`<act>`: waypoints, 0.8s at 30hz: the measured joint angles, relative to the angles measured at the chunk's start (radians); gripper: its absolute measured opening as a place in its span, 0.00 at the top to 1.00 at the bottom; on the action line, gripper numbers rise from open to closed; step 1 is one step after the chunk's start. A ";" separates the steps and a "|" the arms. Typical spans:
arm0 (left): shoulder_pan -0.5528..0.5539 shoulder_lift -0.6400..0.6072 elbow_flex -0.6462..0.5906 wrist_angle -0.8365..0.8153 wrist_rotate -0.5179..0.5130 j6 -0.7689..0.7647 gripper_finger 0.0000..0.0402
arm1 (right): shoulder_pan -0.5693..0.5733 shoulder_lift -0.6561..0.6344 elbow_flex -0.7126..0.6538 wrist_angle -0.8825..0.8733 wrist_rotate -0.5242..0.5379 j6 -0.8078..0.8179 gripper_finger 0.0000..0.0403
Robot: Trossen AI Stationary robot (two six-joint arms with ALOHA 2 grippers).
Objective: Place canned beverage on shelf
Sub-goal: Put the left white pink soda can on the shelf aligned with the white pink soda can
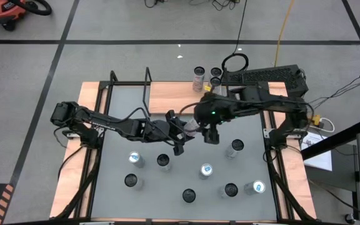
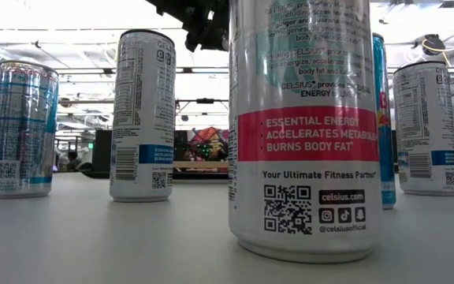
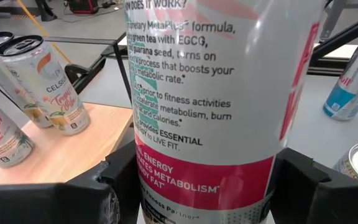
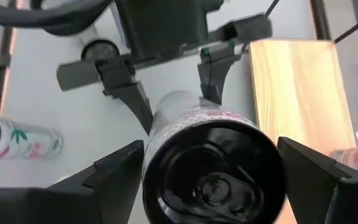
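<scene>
- Grey bench (image 1: 186, 162) with wooden side strips is sitting on a taped workshop floor; the level camera is looking into a lit room past several standing cans.
- Left pincer (image 1: 179, 130) is reaching in toward the bench centre and is gripping a white-and-pink Celsius can (image 3: 222, 93); its own camera is showing both fingers (image 3: 114, 186) pressed against the can's sides, so it is clamped on the can.
- Right pincer (image 4: 213, 165) is hovering just above the same can, its fingers standing apart on either side of the black can top (image 4: 213, 171) and not touching it, as far as that camera is showing. I am judging this as a handover point or a release.
- Shelf (image 1: 177, 95), the light-wood board with black rod frame, is lying at the far edge of the bench, and it is already carrying three cans (image 1: 206, 76) near its right end.
- Progress, by my judgement: a few cans are shelved, one is in hand near the shelf's front edge, and eight loose cans (image 1: 206, 170) are waiting on the grey surface.
- Room to move: the left part of the board is looking bare; the rod frame (image 1: 130, 84) at that end and the shelved cans are bounding the landing zone. Both arms are crowding one spot, so clearance between them is looking tight.
</scene>
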 joint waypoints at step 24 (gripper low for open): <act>-0.001 0.000 0.000 0.006 -0.003 0.002 0.37 | -0.023 0.041 0.071 -0.064 -0.057 -0.053 0.51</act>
